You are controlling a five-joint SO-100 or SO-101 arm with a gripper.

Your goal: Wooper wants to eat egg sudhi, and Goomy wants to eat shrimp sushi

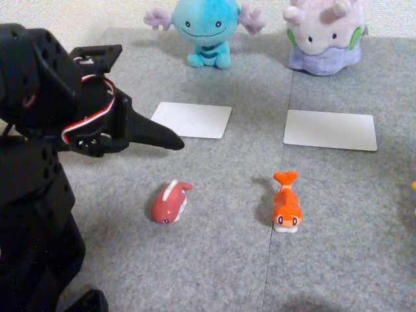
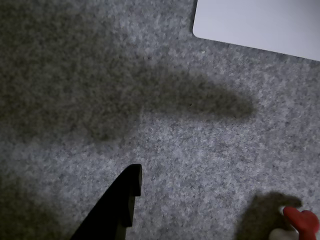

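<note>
Hovered above grey mat [image 1: 221, 260] at 9 o'clock: black gripper [image 1: 174, 142], jaw gap impossible to tell. Sat at 12 o'clock: Wooper [image 1: 207, 29]; at 1 o'clock: Goomy [image 1: 324, 36]. Lay at centre: shrimp sushi [image 1: 286, 209]; at 3 o'clock edge: yellow sliver, perhaps egg sudhi [image 1: 413, 186].

Grey felt carpet tiles [image 1: 221, 253] cover the whole floor, with a seam running from front to back (just right of centre in the other view). Beyond the tiles' far edge rises a pale cream wall [image 1: 78, 13]. Light falls evenly from above, and soft shadows lie on the felt.
</note>
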